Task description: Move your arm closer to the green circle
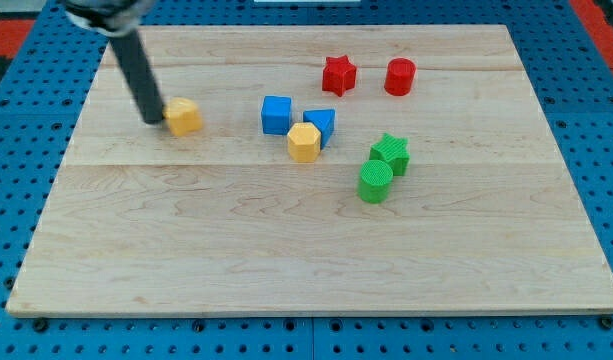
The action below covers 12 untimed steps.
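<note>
I have no jaws to open or shut, only a dark rod, so I place things from my tip (153, 121).

The wooden board (286, 260) is big and flat. My tip sits at the view's upper left, touching or just beside a yellow block (184, 116).

The green circle (375, 181) is far off toward the view's right and a bit lower. It is a short, round, ridged green block, standing flat, touching a green star (391, 152) above it.

The danger, I think: going straight there could shove the yellow block along. A blue cube (276, 114), a yellow hexagon (304, 141) and another blue block (321, 124) sit near the path and could get bumped. Coming in too fast could knock the green circle away.
</note>
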Tool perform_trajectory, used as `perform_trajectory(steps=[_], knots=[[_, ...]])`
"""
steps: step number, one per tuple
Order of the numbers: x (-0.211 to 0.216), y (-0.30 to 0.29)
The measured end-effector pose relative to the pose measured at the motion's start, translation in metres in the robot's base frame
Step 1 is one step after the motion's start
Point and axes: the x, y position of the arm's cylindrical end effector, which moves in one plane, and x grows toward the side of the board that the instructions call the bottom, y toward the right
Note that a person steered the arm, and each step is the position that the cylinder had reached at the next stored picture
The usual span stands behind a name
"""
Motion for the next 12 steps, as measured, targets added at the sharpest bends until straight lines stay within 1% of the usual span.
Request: perform_trajectory(steps=[1, 2, 4, 5, 6, 7, 8, 10, 12], knots=[[0.02, 0.059], [0.043, 0.034], [0.045, 0.033], [0.07, 0.023], [0.123, 0.041], [0.129, 0.119], [0.115, 0.177], [0.115, 0.177], [0.117, 0.199]])
